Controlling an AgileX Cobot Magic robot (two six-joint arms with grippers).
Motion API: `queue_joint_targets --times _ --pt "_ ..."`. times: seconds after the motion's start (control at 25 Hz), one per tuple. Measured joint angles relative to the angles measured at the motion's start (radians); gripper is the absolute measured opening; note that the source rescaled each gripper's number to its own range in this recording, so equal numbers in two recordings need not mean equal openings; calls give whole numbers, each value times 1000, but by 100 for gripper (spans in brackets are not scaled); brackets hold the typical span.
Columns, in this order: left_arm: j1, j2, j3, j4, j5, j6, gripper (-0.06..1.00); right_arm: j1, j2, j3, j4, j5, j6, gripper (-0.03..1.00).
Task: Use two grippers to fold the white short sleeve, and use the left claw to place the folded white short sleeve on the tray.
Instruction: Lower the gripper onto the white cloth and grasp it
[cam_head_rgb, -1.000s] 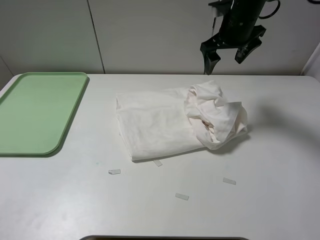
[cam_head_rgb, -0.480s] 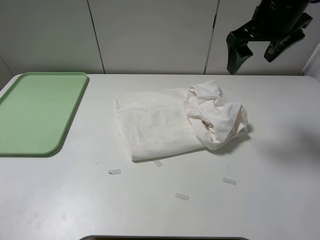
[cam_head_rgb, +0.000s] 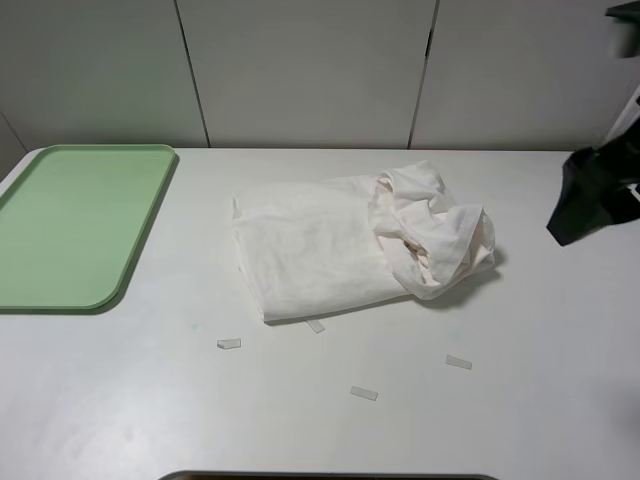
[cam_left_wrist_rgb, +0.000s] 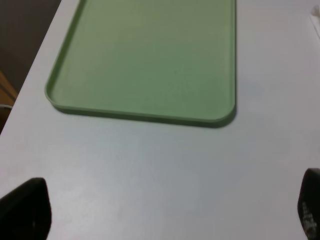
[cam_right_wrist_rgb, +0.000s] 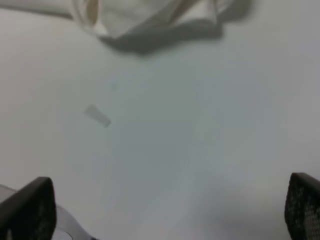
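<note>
The white short sleeve lies roughly folded on the middle of the table, its right end bunched into a crumpled heap. Its edge also shows in the right wrist view. The pale green tray lies empty at the far left; the left wrist view looks down on it. My left gripper is open and empty over bare table near the tray, out of the exterior view. My right gripper is open and empty over bare table to the right of the shirt. Its arm shows blurred at the right edge.
Several small pale tape strips lie on the table in front of the shirt, for example at the left and at the right; one shows in the right wrist view. A white wall with panel seams stands behind the table.
My right gripper has moved from high behind the shirt's bunched end to the right and down, to the right edge of the view. The shirt and tray have not moved.
</note>
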Motion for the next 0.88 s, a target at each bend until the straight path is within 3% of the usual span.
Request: queue_joint_targets --times 0.36,0.72,0.88 --pt "0 0 0 0 0 0 98 0 -464 257 0 1 9 100" --pt "0 0 0 0 0 0 98 -3 -717 345 0 2 15 100" --pt "0 0 0 0 0 0 98 -129 -983 501 3 -33 17 100"
